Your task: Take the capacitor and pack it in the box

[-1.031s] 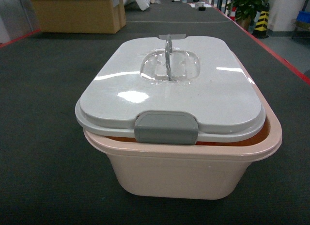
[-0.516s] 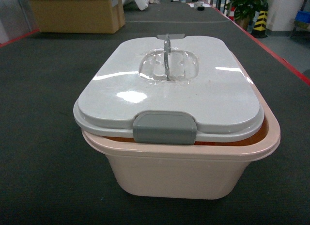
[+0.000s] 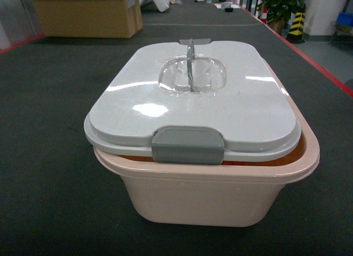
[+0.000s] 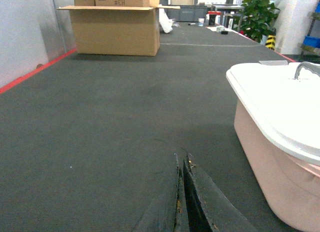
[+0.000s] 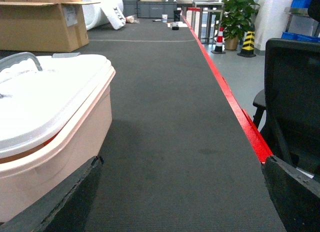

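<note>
Centrally on the dark tabletop (image 3: 49, 173) the pink box (image 3: 209, 198) is seen, its white lid (image 3: 220, 110) laid slightly askew on top, grey latch (image 3: 188, 145) facing forward. The left claw (image 4: 183, 202) is held low beside the box with fingers pressed together; the right claw (image 5: 182, 202) is spread wide. A cardboard carton (image 3: 88, 13) stands far behind.

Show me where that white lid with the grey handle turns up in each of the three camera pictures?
Head view: the lid fills the centre, lying askew on the pink box.
Left wrist view: lid at the right edge, handle just visible.
Right wrist view: lid at the left edge.
Shared landmark: the brown cardboard carton at the far end, seen in all three.
</note>
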Robot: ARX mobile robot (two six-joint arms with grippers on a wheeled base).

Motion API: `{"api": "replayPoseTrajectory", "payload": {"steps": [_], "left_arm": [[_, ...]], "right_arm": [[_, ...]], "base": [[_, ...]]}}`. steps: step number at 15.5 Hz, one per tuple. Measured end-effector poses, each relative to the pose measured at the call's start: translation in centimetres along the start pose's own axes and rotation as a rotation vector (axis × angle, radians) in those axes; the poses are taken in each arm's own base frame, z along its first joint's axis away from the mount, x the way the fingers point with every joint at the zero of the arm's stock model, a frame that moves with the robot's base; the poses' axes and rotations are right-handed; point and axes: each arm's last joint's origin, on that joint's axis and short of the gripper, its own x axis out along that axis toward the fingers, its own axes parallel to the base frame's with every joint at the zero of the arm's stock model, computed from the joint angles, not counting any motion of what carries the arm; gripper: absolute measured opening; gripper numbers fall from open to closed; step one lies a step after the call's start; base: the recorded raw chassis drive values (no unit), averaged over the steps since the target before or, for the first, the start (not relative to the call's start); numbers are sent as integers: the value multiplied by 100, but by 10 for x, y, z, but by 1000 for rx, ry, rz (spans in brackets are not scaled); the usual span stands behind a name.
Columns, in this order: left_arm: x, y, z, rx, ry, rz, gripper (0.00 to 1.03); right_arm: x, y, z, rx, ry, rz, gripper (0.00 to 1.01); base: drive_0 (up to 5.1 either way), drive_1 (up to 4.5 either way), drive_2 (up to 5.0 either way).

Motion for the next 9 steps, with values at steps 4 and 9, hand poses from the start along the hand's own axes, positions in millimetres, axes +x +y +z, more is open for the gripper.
{"api": "replayPoseTrajectory", "payload": {"steps": [4, 9], "left_arm": [[0, 0, -9, -1, 8, 0, 2], [0, 0, -9, -2, 3, 0, 31]], "right_arm": [[0, 0, 0, 0, 0, 0, 98], [0, 0, 0, 0, 0, 0, 98]], "base": [[0, 0, 0], [0, 0, 0]]}}
